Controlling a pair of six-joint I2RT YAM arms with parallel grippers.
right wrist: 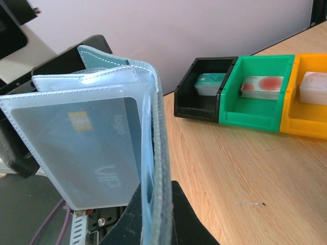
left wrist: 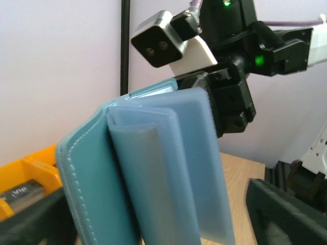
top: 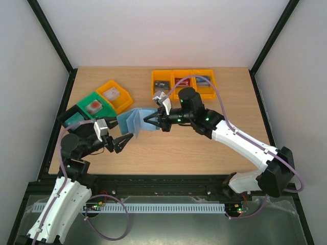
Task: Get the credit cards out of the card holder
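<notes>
The teal-blue card holder [top: 134,120] hangs open above the table, its pale pocketed sleeves fanned out. My right gripper [top: 149,122] is shut on the edge of its cover, and the pinch shows in the right wrist view [right wrist: 156,217]. A grey-blue credit card [right wrist: 84,145] marked "VIP" sits inside a clear sleeve. My left gripper [top: 123,142] is open just below and left of the holder. In the left wrist view the card holder [left wrist: 153,168] fills the space ahead of the left gripper [left wrist: 163,229], whose fingers stand wide apart on either side.
A black bin [top: 71,118], a green bin [top: 93,105] and an orange bin [top: 114,95] stand in a row at the left, each with something inside. Three orange bins [top: 183,82] holding cards stand at the back, behind the right arm.
</notes>
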